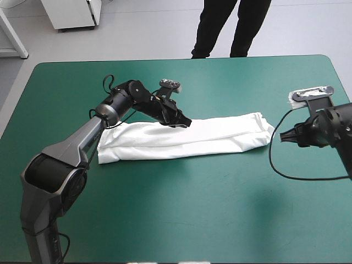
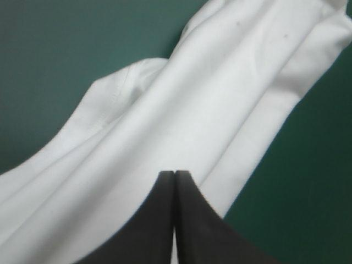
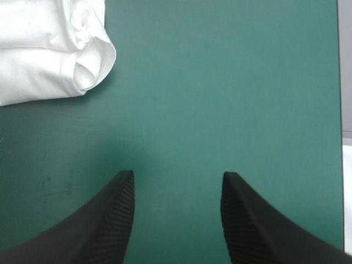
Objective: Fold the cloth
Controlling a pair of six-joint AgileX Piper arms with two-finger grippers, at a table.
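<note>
The T-shirt point(image 1: 192, 137) is plain white, the table cover point(image 1: 192, 220) teal-green, the fingers point(image 3: 104, 225) of the right hand point(image 3: 177, 173) black and ribbed.

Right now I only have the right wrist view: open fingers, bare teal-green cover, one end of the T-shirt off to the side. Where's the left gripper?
Observer: The left gripper is at the far long edge of the T-shirt, about midway along it.
Operator: Open or shut?
Observer: Shut. In the left wrist view its fingers meet in one pointed arch over the white cloth. I can't tell whether any fabric is pinched.
Operator: Overall shape of the shirt?
Observer: One long folded band lying crosswise on the table. The right gripper is just off its right end, not touching it.
</note>
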